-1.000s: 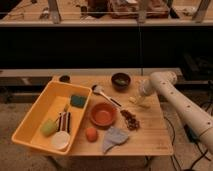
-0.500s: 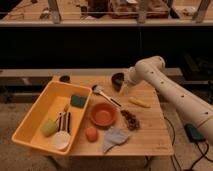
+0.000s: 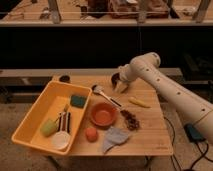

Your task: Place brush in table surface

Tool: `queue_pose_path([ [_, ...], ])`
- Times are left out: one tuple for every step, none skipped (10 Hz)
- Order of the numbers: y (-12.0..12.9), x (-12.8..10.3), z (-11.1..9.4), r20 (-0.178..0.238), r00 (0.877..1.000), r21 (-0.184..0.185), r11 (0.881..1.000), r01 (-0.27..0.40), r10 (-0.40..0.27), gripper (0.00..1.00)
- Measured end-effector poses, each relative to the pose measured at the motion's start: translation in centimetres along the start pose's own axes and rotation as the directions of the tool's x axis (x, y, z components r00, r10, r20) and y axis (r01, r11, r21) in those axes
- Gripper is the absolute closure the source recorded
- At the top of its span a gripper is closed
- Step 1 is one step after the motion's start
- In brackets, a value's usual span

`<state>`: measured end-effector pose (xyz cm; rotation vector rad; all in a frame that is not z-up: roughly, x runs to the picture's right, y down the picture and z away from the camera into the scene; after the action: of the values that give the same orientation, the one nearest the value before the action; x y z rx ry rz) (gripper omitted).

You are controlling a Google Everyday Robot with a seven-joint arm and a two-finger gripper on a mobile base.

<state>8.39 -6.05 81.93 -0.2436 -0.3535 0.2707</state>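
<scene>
The brush (image 3: pixel 98 89) lies on the light tan table surface (image 3: pixel 152 135), its whitish head toward the back left. Its thin dark handle (image 3: pixel 114 100) runs toward the front right, just behind the orange bowl (image 3: pixel 103 114). My gripper (image 3: pixel 120 86) hangs from the white arm (image 3: pixel 165 85) and points down over the back middle of the table. It is just right of the brush head, above the handle's far side and in front of a small dark bowl (image 3: pixel 115 78). Nothing shows in the gripper.
A big yellow tub (image 3: pixel 35 117) at the left holds a green sponge (image 3: pixel 78 100), dark-and-pale sticks (image 3: pixel 64 120), a green item (image 3: pixel 49 127) and a white cup (image 3: pixel 61 141). A yellow piece (image 3: pixel 139 102), dark bits (image 3: pixel 131 120), an orange ball (image 3: pixel 91 133) and a grey cloth (image 3: pixel 115 138) lie on the table.
My arm has swung from the table's right side leftward and back, bringing the gripper close to the brush. The brush and the other things have not moved.
</scene>
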Motion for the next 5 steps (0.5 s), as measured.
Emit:
queue_pose_path([
  [-0.7,-0.5,0.8,0.027,1.000,-0.054,0.998,-0.013,0.015,0.20],
  [-1.1,-1.2,2.3,0.044,0.999,-0.109,0.994,-0.022,0.027,0.20],
  [-1.2,-1.9,3.9,0.054,0.998,-0.146,0.989,-0.027,0.035,0.20],
  [-0.8,-2.0,6.1,0.056,0.997,-0.190,0.981,-0.042,0.053,0.20],
  [0.0,-1.9,7.8,0.054,0.997,-0.219,0.974,-0.050,0.063,0.20],
])
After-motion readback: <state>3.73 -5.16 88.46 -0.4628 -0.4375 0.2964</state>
